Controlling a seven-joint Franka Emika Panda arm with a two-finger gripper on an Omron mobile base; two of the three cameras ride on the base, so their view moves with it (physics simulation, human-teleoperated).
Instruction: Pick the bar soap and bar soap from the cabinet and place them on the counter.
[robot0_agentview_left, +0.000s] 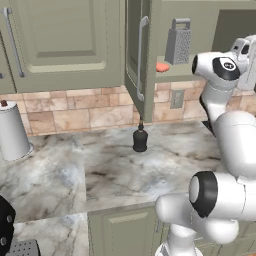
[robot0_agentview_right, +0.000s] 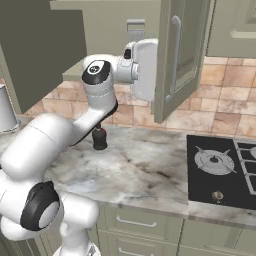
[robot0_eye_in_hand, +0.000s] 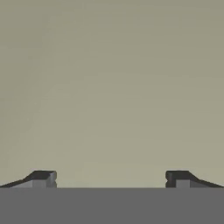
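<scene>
**Open claw up at the cabinet**

The gripper (robot0_eye_in_hand: 110, 178) is wide open and holds nothing. In the hand view its two dark fingertips (robot0_eye_in_hand: 43, 177) stand far apart in front of a plain grey-green surface.

The white arm reaches up to the cabinet (robot0_agentview_left: 65, 45). One cabinet door (robot0_agentview_left: 141, 60) swings out toward the room, with a long steel handle (robot0_agentview_left: 142, 57) on it. Inside, on the shelf, lies a salmon-orange bar soap (robot0_agentview_left: 162, 66). It sits just beside a metal grater (robot0_agentview_left: 178, 42) that stands upright. The other bar soap cannot be seen.

Below is the counter (robot0_agentview_left: 110, 170) with its marble pattern. A black bottle (robot0_agentview_left: 140, 138) stands on it near the back wall. A paper towel roll (robot0_agentview_left: 12, 130) stands at the far left. The black stove top (robot0_agentview_right: 220, 170) is on the right side of the counter.
</scene>
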